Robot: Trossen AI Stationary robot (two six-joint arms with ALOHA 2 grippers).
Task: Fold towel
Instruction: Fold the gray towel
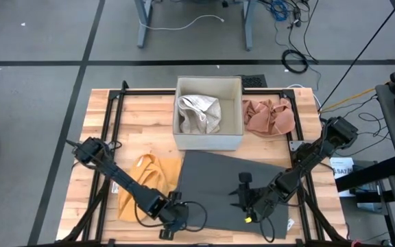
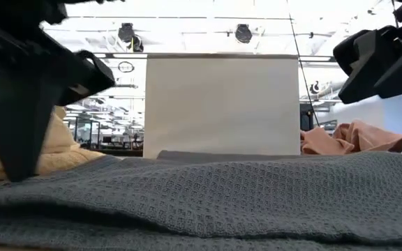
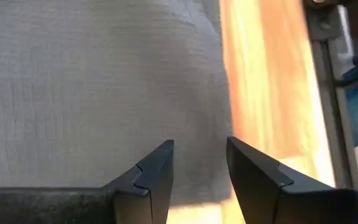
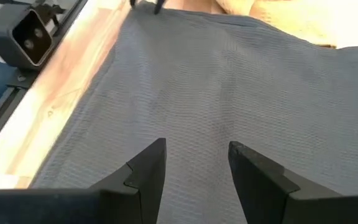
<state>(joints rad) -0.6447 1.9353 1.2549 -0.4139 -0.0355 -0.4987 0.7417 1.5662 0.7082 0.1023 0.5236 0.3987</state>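
Note:
A dark grey towel (image 1: pixel 232 182) lies spread flat on the wooden table's near middle; its waffle weave fills the low view (image 2: pixel 208 195). My left gripper (image 1: pixel 178 214) stands open over the towel's near left corner. In its wrist view, towel and bare wood show between and past the fingers (image 3: pixel 201 168). My right gripper (image 1: pixel 240 191) stands open over the towel's near right part, slanting down, with only flat towel ahead of it (image 4: pixel 197 168). Neither gripper has anything between its fingers.
A white box (image 1: pixel 208 140) holding a crumpled pale cloth (image 1: pixel 199 113) stands at the far middle. A salmon cloth (image 1: pixel 269 115) lies to its right. A yellow-orange cloth (image 1: pixel 146 180) lies left of the towel, beside my left arm. Black frame rails (image 1: pixel 112 116) edge the table.

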